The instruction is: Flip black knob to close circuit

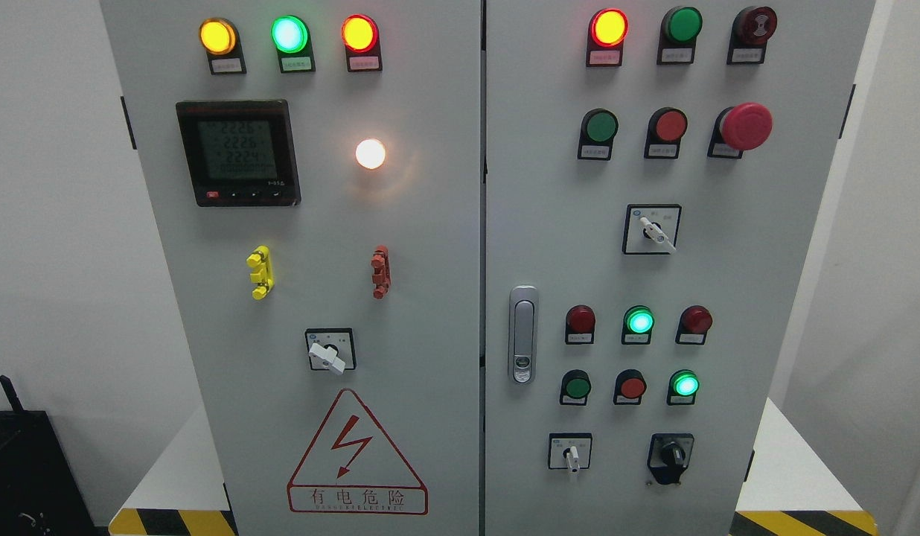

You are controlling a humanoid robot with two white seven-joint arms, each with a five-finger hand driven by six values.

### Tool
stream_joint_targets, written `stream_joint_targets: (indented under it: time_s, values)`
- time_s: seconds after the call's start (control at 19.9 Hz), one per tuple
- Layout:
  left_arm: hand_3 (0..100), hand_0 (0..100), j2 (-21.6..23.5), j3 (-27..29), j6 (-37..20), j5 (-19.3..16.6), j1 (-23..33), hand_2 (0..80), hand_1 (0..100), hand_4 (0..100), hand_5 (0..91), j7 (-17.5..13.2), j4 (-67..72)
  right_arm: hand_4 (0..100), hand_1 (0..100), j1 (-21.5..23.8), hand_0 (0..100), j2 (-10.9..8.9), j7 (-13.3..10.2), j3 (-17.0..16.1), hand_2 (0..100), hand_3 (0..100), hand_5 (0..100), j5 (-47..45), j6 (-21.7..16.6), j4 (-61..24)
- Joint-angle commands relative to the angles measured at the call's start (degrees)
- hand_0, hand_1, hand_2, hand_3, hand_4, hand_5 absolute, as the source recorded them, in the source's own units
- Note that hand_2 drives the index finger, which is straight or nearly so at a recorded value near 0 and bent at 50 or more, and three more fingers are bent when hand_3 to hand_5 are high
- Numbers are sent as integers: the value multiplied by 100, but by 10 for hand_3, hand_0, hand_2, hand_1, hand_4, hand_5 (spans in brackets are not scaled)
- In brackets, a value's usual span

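Sits low on the right cabinet door (787,298), near its right edge, well right of the door handle (523,335): black knob (671,454), pointing down. No hands visible; finger state impossible to tell.

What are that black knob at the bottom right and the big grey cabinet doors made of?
The black knob looks like moulded plastic, dark with a slight sheen. The cabinet door seems to be painted sheet metal: flat, even light grey, matte, with a shiny metal-looking latch handle. Neither is certain from looks alone.

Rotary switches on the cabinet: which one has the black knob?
The black knob sits bottom right on the right door; the other three switches have white handles.
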Motion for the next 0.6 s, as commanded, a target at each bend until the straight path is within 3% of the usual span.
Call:
stream_joint_targets:
  time_s: [0.0,0.55]
  values:
    - [49,0,7,62,-5,44,193,0,0,28,0,-2,-193,791,0,-496,0,86,37,383,851,1000,796,404,117,293]
    - [49,0,7,62,-5,44,193,0,0,28,0,-2,-193,796,0,-997,0,77,-33,313,867,1000,800,387,232,1067]
